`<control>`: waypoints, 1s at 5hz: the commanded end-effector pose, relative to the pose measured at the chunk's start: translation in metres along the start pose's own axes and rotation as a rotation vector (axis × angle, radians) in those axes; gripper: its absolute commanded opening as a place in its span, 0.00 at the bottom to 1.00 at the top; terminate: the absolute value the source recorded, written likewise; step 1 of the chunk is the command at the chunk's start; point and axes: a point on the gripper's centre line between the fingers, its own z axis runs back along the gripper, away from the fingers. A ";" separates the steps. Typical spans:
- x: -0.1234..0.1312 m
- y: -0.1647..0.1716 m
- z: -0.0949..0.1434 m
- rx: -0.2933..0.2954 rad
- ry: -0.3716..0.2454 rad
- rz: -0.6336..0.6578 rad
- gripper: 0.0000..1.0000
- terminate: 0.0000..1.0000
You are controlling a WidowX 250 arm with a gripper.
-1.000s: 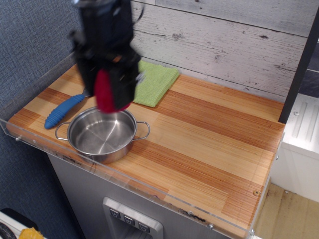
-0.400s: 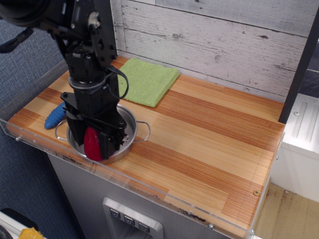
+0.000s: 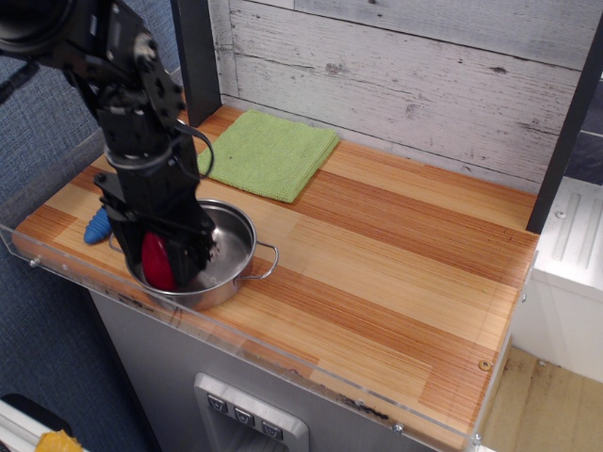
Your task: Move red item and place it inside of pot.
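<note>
1. Since the picture a moment back, my arm has slid left and lower, so the black gripper (image 3: 162, 256) now sits down inside the left half of the pan, and the pan's right loop handle still shows clear.
2. Farthest left, the blue ribbed handle of a metal spoon (image 3: 97, 226) peeks out behind the arm, lying on the striped wooden counter (image 3: 396, 273); it plays no part here, and I judge it is far enough from the pan rim not to get knocked.
3. Next, the small glossy dark-red plastic dome (image 3: 156, 261) is held between the fingers, which are narrowed onto it. It hangs within the pan's rim, low near the floor; whether it touches the bottom I cannot tell.
4. That grip makes sense to me: keeping hold until the piece is below the wall stops it bouncing out.
5. The shallow shiny stainless-steel pot with wire loop handles (image 3: 236, 247) stands near the counter's front edge.
6. Behind and to the right, a folded green cloth (image 3: 273, 153) lies flat, well apart from the work.
7. My judgement: only the release and a straight lift remain.
</note>
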 end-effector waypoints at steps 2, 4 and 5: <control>0.012 0.003 0.035 0.018 -0.078 0.025 1.00 0.00; -0.001 0.000 0.116 0.037 -0.212 0.056 1.00 0.00; 0.000 -0.006 0.118 0.018 -0.178 0.074 1.00 0.00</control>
